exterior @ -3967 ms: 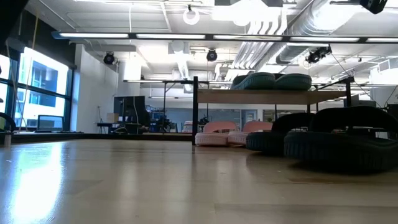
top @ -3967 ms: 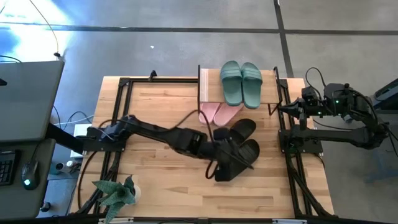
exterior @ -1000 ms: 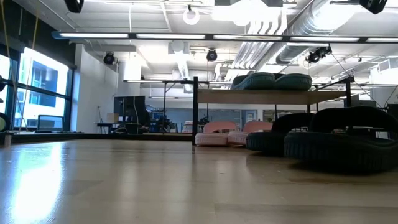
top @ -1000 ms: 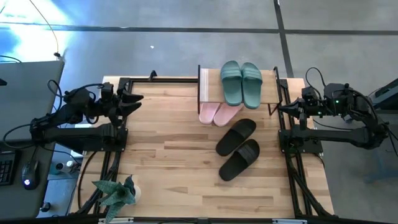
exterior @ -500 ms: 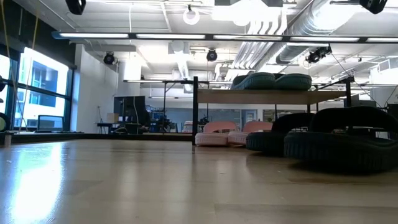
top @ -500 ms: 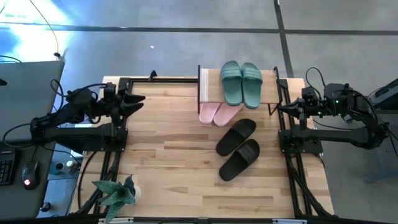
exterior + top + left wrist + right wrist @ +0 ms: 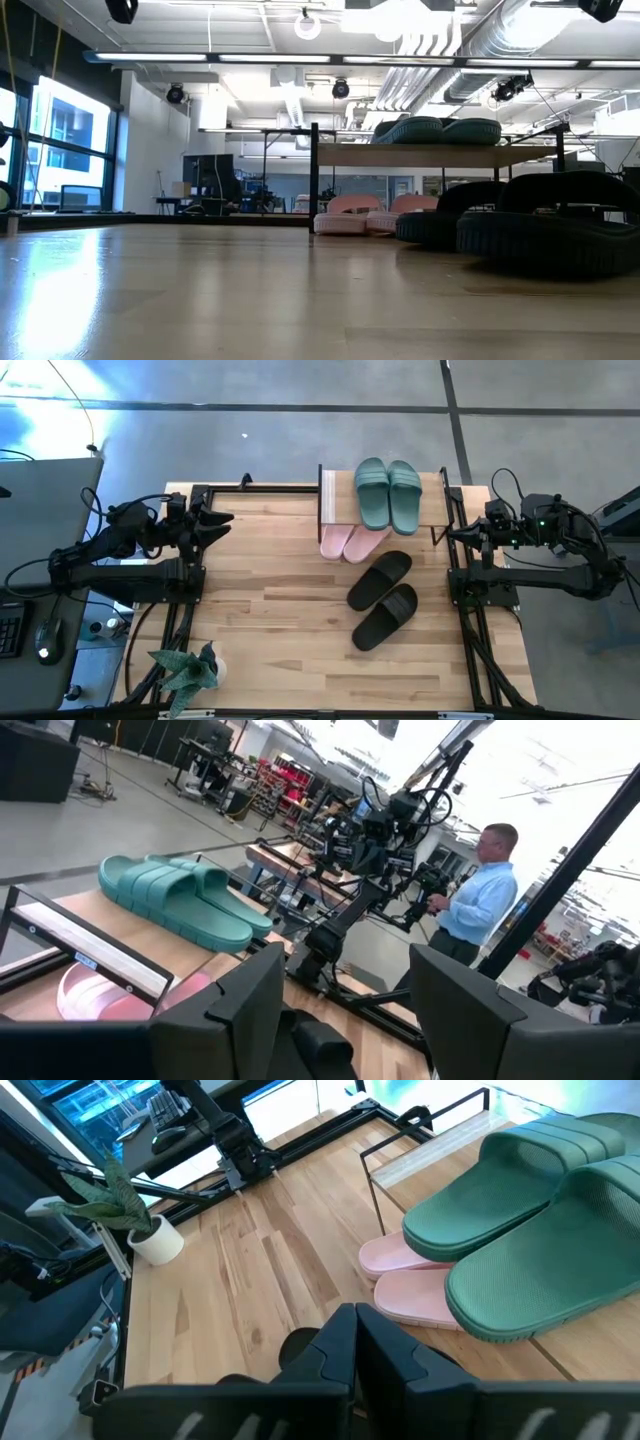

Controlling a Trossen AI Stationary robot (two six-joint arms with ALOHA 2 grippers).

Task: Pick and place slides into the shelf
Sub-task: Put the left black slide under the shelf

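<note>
Table (image 7: 260,630) is seen from above. Shelf (image 7: 335,488) is set at 12 o'clock of the table, at the far edge. Green pair (image 7: 387,493) is laid on the top board; pink pair (image 7: 350,541) is tucked under it, heels poking out toward 6 o'clock.

Black pair (image 7: 383,600) is left on the table, just off the shelf toward 5 o'clock, not yet shelved. Long axes are run diagonally, roughly 1 to 7 o'clock, the two lying side by side.

Left gripper (image 7: 218,525) is parked at 9 o'clock of the table, fingers partly open, nothing held. Right gripper (image 7: 452,536) is parked at 3 o'clock, fingers pinched shut, empty.

Key relation: black pair is found toward 4 o'clock from the left gripper, well apart; toward 8 o'clock from the right gripper, near. Right arm is judged nearer. Fingers would need closing across the strap or sole, crosswise to the diagonal axis. A plant (image 7: 187,670) is placed at 7 o'clock, clear of the path.
</note>
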